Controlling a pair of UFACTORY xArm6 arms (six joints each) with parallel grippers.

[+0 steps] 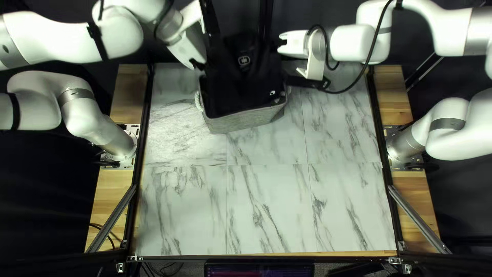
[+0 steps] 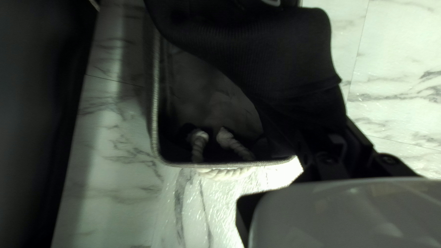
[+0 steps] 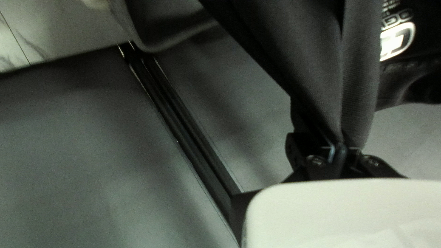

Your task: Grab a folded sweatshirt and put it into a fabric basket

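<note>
In the top left view, the black sweatshirt [image 1: 233, 84] lies bunched in and above the grey fabric basket [image 1: 246, 121], a white logo showing. My left gripper [image 1: 199, 65] is at the basket's far left corner, my right gripper [image 1: 300, 81] beside its right side. In the left wrist view, dark cloth of the sweatshirt [image 2: 285, 55] runs across the open basket [image 2: 156, 96] into my left gripper [image 2: 337, 147], which is shut on it. The right wrist view has my right gripper [image 3: 340, 154] shut on gathered cloth of the sweatshirt [image 3: 317, 59], a basket corner [image 3: 158, 46] farther off.
The marble-patterned tabletop [image 1: 266, 205] extends from the basket toward the near edge. A rope handle [image 1: 199, 101] hangs at the basket's left end. Dark rails run along both sides of the table, and a dark curtain stands behind.
</note>
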